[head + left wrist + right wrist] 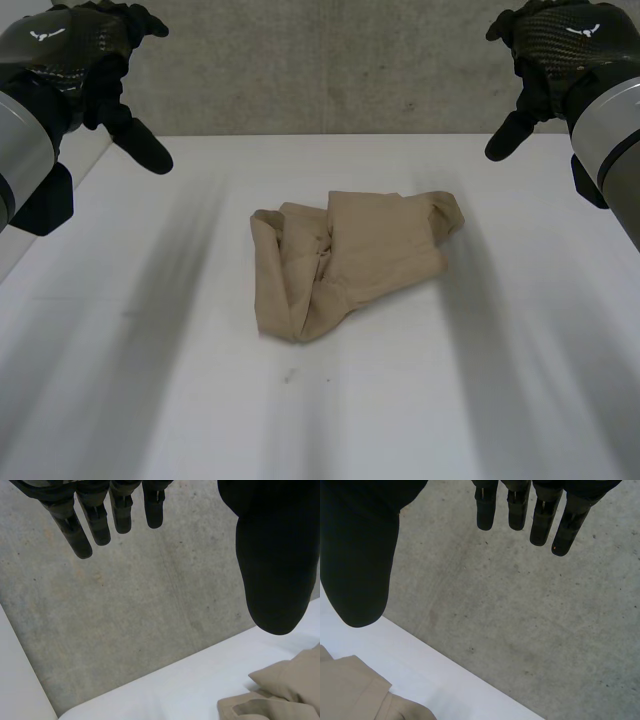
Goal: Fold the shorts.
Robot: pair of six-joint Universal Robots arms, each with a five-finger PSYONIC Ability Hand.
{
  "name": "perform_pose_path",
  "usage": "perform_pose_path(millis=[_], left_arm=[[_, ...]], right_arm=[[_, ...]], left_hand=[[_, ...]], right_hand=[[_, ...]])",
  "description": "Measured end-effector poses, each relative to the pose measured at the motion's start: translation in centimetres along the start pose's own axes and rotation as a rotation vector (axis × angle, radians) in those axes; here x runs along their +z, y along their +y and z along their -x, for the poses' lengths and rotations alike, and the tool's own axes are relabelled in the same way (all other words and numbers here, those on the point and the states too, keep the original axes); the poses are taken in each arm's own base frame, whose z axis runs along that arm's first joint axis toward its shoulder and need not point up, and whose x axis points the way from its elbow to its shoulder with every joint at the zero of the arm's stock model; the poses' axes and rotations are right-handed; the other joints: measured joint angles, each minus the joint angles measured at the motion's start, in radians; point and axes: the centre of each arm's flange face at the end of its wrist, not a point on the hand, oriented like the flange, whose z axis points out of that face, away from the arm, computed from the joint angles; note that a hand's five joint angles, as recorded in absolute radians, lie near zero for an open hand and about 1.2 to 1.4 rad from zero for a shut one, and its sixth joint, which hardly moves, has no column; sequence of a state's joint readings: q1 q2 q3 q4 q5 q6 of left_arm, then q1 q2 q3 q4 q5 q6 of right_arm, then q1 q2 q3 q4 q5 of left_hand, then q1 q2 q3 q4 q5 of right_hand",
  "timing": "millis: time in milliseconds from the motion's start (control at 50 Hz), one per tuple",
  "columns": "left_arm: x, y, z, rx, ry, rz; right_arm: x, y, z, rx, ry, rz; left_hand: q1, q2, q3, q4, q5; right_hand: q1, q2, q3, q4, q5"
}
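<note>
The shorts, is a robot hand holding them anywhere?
No, nothing is held. The left hand and right hand are open, away from the shorts crumpled on the table.

Head view looks down on table [320,420]; wrist views face wall [150,630], all sharing the shorts [345,260]

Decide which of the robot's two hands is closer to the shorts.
The right hand: the shorts lie off-centre toward it, leaving more bare table toward the left hand.

Raised apart, the left hand [70,50] and right hand [565,45] hold their fingers [74,535] straight, relaxed.
</note>
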State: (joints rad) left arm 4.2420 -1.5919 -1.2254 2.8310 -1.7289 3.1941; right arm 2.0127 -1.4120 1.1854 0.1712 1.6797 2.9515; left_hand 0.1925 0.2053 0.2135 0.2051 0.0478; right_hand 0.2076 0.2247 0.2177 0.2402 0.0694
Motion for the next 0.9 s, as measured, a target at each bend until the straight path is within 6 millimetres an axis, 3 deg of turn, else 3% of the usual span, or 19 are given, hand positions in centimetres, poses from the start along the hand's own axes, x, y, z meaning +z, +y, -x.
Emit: perform_pose_path(millis=[340, 420, 520, 540, 600, 620, 660, 680, 720, 740, 780, 900], left_arm=[[0.1, 0.6, -0.1, 0.005, 0.008, 0.019], [0.3, 1.6, -0.4, 0.007, 0.015, 0.033], [1.4, 4.1, -1.4, 0.015, 0.041, 0.072], [1.9, 5.5, -2.2, 0.020, 0.060, 0.091], [2.5, 7.2, -3.3, 0.027, 0.089, 0.112], [3.1, 8.9, -4.5, 0.039, 0.117, 0.132], [3.2, 9.3, -4.8, 0.041, 0.124, 0.135], [3.9, 11.2, -6.2, 0.058, 0.155, 0.149], [4.2, 12.3, -6.9, 0.073, 0.168, 0.157], [5.2, 14.3, -8.0, 0.116, 0.189, 0.168], [6.2, 16.3, -8.9, 0.174, 0.206, 0.182], [8.5, 21.4, -10.7, 0.349, 0.239, 0.208]], right_arm=[[0.1, 0.2, 0.4, -0.013, -0.023, 0.003], [0.2, 1.2, 1.2, -0.048, -0.101, 0.031], [0.0, 4.1, 2.7, -0.123, -0.239, 0.128], [-0.3, 5.6, 3.1, -0.152, -0.285, 0.181], [-0.7, 7.4, 3.4, -0.182, -0.325, 0.241], [-1.1, 9.0, 3.3, -0.200, -0.346, 0.295], [-1.2, 9.2, 3.3, -0.203, -0.348, 0.303], [-1.6, 11.2, 2.9, -0.217, -0.355, 0.361], [-1.8, 12.0, 2.8, -0.219, -0.354, 0.377], [-2.1, 13.3, 2.5, -0.221, -0.345, 0.402], [-2.4, 15.1, 2.1, -0.221, -0.328, 0.420], [-2.9, 17.3, 1.6, -0.217, -0.297, 0.416]], left_hand=[[0.000, 0.000, 0.000, 0.000, 0.000], [0.000, 0.000, 0.000, 0.000, 0.000], [0.000, 0.000, 0.000, 0.000, 0.000], [0.000, 0.000, 0.000, 0.000, 0.000], [0.000, 0.000, 0.000, 0.000, 0.000], [0.000, 0.000, 0.000, 0.000, 0.000], [0.000, 0.000, 0.000, 0.000, 0.000], [0.001, 0.000, 0.000, 0.000, 0.000], [0.004, 0.001, 0.000, 0.001, 0.000], [0.004, 0.002, 0.002, 0.002, 0.000], [0.005, 0.005, 0.003, 0.003, 0.003], [0.121, 0.100, 0.089, 0.096, 0.080]], right_hand=[[0.000, 0.000, 0.000, 0.000, 0.000], [0.000, 0.000, 0.000, 0.000, 0.000], [0.000, 0.000, 0.000, 0.000, 0.000], [0.000, 0.000, 0.000, 0.000, 0.000], [0.000, 0.000, 0.000, 0.000, 0.000], [0.000, 0.000, 0.000, 0.000, 0.000], [0.000, 0.000, 0.000, 0.000, 0.000], [0.000, 0.000, -0.003, 0.000, 0.000], [0.000, 0.000, -0.003, 0.000, 0.000], [0.000, 0.000, -0.003, 0.000, 0.000], [0.000, 0.000, -0.003, 0.000, 0.000], [0.000, 0.000, -0.003, 0.000, 0.000]])
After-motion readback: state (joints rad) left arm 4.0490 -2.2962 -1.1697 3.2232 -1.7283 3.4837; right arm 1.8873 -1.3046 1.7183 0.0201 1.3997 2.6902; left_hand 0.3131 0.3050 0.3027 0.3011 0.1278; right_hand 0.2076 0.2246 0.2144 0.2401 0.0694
